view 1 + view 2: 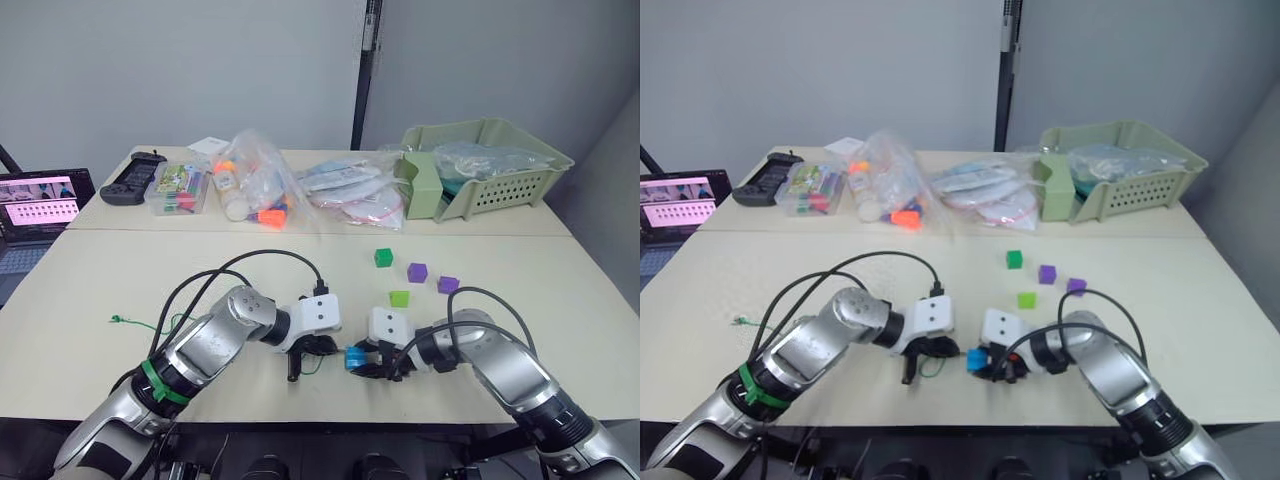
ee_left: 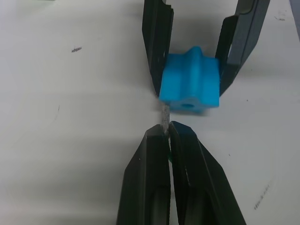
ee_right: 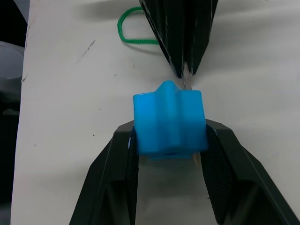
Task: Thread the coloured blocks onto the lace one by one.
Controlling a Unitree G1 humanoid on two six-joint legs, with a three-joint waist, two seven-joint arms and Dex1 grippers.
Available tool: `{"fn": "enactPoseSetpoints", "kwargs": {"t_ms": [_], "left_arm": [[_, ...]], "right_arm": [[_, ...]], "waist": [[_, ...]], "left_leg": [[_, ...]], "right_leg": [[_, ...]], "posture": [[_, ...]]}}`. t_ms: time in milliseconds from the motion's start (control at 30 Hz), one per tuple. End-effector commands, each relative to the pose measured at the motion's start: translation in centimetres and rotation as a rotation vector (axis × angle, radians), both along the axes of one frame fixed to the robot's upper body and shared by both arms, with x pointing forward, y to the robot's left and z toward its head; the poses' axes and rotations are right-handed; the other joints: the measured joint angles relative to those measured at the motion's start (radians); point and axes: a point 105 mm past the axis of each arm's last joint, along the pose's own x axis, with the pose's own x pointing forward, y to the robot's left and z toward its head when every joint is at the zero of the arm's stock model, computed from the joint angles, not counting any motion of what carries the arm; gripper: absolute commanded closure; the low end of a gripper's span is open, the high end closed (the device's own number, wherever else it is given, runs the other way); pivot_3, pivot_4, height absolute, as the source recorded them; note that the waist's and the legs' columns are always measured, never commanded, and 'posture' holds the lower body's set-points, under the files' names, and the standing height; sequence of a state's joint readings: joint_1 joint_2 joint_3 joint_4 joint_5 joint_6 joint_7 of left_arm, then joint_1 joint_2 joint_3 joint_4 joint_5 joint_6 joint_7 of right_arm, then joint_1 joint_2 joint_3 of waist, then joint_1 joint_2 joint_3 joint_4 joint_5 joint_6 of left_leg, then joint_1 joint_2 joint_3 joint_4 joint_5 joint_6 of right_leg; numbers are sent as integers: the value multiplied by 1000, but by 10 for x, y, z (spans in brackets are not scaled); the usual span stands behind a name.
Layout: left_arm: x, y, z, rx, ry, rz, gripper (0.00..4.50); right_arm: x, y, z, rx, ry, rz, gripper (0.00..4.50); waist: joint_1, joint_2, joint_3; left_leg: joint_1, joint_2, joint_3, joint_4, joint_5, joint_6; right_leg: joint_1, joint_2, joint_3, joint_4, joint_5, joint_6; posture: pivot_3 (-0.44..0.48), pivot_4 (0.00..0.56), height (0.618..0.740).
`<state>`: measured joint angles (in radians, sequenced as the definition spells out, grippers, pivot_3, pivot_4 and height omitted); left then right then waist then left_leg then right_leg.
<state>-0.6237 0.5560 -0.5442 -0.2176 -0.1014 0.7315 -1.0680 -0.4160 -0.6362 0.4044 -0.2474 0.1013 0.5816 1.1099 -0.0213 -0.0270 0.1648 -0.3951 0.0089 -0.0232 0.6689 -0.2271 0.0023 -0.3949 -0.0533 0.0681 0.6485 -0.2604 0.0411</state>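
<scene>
Near the table's front edge my right gripper (image 1: 362,362) is shut on a blue block (image 1: 355,356), its fingers (image 3: 117,183) clamping two opposite sides of the block (image 3: 169,123). Facing it, my left gripper (image 1: 318,348) is shut on the lace's pale stiff tip (image 2: 165,117), which meets the block (image 2: 191,84) beside its hole. The green lace (image 3: 133,38) loops behind the left fingers (image 2: 150,187) and trails off to a knot (image 1: 117,320) at the table's left. Two green blocks (image 1: 383,257) (image 1: 399,298) and two purple blocks (image 1: 417,272) (image 1: 448,284) lie loose just beyond my right gripper.
At the back stand a pale green basket (image 1: 490,170), several plastic bags (image 1: 350,190) of parts, a clear box (image 1: 178,190) and a black controller (image 1: 135,178). A laptop (image 1: 35,210) sits at the far left.
</scene>
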Motion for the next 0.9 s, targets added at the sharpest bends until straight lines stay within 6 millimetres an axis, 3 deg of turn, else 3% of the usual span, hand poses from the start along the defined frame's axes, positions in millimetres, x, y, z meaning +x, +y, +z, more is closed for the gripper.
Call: {"fn": "enactPoseSetpoints", "kwargs": {"t_ms": [33,667,900], "left_arm": [[-13,-25,8,-64,-14,-116,4500],[-22,-24,1,-206,129,-91,4500],[-20,-1,9,-135,64,-95,4500]], "right_arm": [[-5,19,5,43,-16,44,3147],[-8,16,15,90,-34,20,3147],[-12,-2,8,40,-35,-4,3147]], "waist": [[0,0,0],[4,0,0],[4,0,0]], "left_leg": [[0,0,0,0,0,0],[-2,0,-1,0,0,0],[-6,0,-1,0,0,0]], "right_leg": [[0,0,0,0,0,0],[-1,-1,0,-1,0,0],[-7,-1,0,0,0,0]], "posture": [[0,150,740],[0,150,740],[0,150,740]]}}
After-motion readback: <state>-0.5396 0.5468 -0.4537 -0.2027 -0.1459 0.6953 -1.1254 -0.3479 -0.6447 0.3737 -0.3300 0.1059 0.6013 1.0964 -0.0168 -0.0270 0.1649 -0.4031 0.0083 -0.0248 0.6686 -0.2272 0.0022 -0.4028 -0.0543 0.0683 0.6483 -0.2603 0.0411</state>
